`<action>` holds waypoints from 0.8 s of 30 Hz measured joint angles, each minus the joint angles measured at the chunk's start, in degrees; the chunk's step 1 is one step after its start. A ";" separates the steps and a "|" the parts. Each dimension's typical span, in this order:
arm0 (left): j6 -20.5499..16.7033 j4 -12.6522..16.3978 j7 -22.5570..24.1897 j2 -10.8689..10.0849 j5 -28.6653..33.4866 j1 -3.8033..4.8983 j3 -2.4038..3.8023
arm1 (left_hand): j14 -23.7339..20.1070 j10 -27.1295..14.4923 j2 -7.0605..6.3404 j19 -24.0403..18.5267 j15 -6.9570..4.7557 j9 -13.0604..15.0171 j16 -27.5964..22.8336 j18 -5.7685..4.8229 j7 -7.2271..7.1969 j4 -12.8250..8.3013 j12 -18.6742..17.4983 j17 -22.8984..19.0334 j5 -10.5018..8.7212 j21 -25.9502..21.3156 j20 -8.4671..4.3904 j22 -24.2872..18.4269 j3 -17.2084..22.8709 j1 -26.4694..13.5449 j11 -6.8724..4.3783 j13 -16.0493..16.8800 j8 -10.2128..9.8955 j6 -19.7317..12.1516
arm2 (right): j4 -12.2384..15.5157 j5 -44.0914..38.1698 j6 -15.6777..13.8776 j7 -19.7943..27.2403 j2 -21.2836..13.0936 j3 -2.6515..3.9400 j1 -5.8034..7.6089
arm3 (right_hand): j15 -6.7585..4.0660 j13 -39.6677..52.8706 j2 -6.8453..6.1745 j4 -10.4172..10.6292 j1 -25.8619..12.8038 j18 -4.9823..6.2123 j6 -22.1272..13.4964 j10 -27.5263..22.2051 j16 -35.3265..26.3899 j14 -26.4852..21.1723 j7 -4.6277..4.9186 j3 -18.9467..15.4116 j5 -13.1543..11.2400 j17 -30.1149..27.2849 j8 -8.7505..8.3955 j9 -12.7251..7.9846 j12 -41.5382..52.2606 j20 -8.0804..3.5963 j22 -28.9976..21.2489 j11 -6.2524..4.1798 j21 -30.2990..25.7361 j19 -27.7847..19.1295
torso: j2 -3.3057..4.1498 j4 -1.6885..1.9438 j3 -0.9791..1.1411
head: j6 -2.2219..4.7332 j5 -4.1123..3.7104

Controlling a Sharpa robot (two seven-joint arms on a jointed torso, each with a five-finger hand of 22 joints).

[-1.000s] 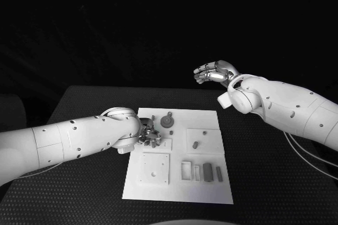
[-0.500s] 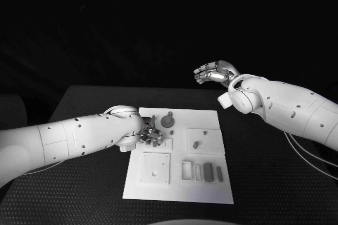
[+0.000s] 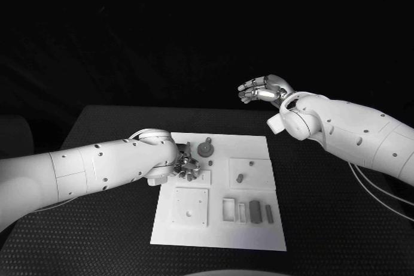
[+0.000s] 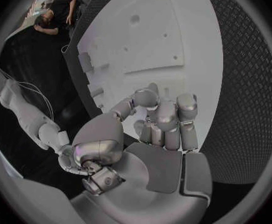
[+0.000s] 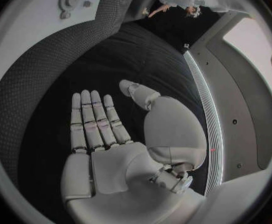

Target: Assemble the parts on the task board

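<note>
Progress: early | parts [image 3: 255,211] mostly loose on board [image 3: 220,237] | left hand [image 3: 186,166] curled at board's far-left, grasp unclear | right hand [image 3: 263,88] raised, spread, empty

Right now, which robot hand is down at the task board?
The left robot hand, fingers curled over the task board; the right robot hand hangs open beyond it.

Head view looks down from above at the surface [image 3: 103,228] and white board [image 3: 220,228]. Wrist views sit close behind each hand; left wrist view shares the board [image 4: 192,30].
</note>
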 measured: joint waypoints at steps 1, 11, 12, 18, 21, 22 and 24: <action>0.06 0.00 -0.07 0.10 -0.24 0.01 -0.01 | 0.00 0.00 0.00 0.00 0.00 0.03 0.07 -0.01 0.00 0.00 0.00 0.00 0.00 0.00 0.00 0.00 0.00 0.00 0.00 -0.01 0.00 0.00 | 0.00 0.00 0.00 0.00 0.00 0.00 0.00 | 0.00 0.00 0.00 0.00 0.00 -0.01 0.00 0.00 0.00 0.00 0.00 0.00 0.00 0.00 0.00 0.00 0.00 0.00 0.00 0.00 0.00 0.00 | 0.00 0.00 -0.01 | 0.00 -0.01; 0.55 -0.42 -0.58 0.84 -1.64 0.01 -0.04 | 0.00 0.00 -0.21 -0.01 0.00 -0.02 0.39 0.26 -0.38 0.71 0.34 -0.33 -1.75 0.00 -0.01 -0.01 -0.71 -0.22 0.00 -0.42 0.33 0.66 | -0.02 0.00 0.07 0.00 0.08 0.00 0.00 | 0.00 0.00 0.00 0.00 0.00 0.00 0.00 0.00 0.00 0.00 0.00 0.00 0.00 -0.06 0.00 -0.04 0.00 0.00 0.06 0.00 0.00 0.00 | 0.01 0.00 -0.01 | 0.08 0.05; 0.59 -0.45 -0.61 0.85 -1.72 0.01 -0.04 | 0.01 0.00 -0.21 -0.04 0.00 -0.06 0.48 0.30 -0.47 0.72 0.47 -0.36 -2.03 0.00 -0.01 -0.01 -0.70 -0.22 0.00 -0.48 0.33 0.75 | -0.04 0.00 0.09 0.00 0.08 -0.01 0.00 | 0.00 0.00 0.00 0.00 0.00 0.00 0.00 0.00 0.00 0.00 0.00 0.00 0.00 -0.06 0.00 -0.05 0.00 0.00 0.06 0.00 0.00 0.00 | 0.01 -0.01 -0.02 | 0.10 0.05; 0.70 -0.47 -0.65 0.92 -2.03 -0.01 -0.03 | 0.02 0.00 -0.38 -0.33 -0.01 -0.17 0.48 0.45 -0.62 2.01 0.62 -0.42 -2.84 0.00 0.07 -0.01 -0.02 -0.38 0.00 -0.57 0.34 1.11 | -0.05 0.00 0.13 0.00 0.05 -0.01 0.00 | 0.00 0.00 0.00 -0.16 0.00 0.00 0.00 0.00 0.00 0.00 0.00 0.16 0.00 -0.06 0.00 -0.05 0.00 0.00 0.05 0.00 0.00 0.00 | 0.02 -0.01 -0.02 | 0.09 0.01; 0.71 -0.51 -0.67 0.97 -2.13 -0.01 -0.03 | 0.02 0.00 -0.60 -0.33 -0.02 -0.14 0.48 0.47 -0.62 2.01 0.62 -0.47 -2.88 0.00 0.07 -0.01 -0.01 -0.60 0.00 -0.63 0.34 1.29 | -0.05 0.00 0.16 0.00 0.05 -0.01 0.00 | 0.00 0.00 0.00 -0.16 0.00 0.00 0.00 0.00 0.00 0.00 0.00 0.16 0.00 -0.06 0.00 -0.04 0.00 0.00 0.05 0.00 0.00 0.00 | 0.02 0.00 -0.02 | 0.07 -0.01; 0.71 -0.53 -0.67 1.00 -2.15 -0.01 -0.03 | 0.02 0.00 -0.61 -0.33 -0.02 -0.13 0.48 0.49 -0.68 2.10 0.62 -0.48 -2.88 0.00 0.07 -0.01 0.07 -0.61 0.00 -0.63 0.34 1.35 | -0.05 0.00 0.16 0.00 0.05 -0.01 0.00 | 0.00 0.00 0.00 -0.16 0.00 0.00 0.00 0.00 0.00 0.00 0.00 0.16 0.00 -0.05 0.00 -0.04 0.00 0.00 0.05 0.00 0.00 0.00 | 0.02 0.00 -0.02 | 0.07 -0.02; 0.72 -0.56 -0.68 1.03 -2.21 -0.01 -0.05 | 0.20 0.00 -0.87 -0.33 -0.20 -0.11 0.48 0.76 -0.79 3.26 0.62 -0.48 -3.67 0.00 0.07 -0.01 0.55 -0.95 0.00 -0.64 0.44 1.48 | -0.05 0.00 0.19 0.00 0.06 -0.01 0.00 | 0.00 0.00 0.00 -0.16 0.00 0.00 0.00 0.00 0.00 0.00 0.00 0.16 0.00 -0.05 0.00 -0.04 0.00 0.00 0.05 0.00 0.00 0.00 | 0.03 0.01 -0.02 | 0.06 -0.03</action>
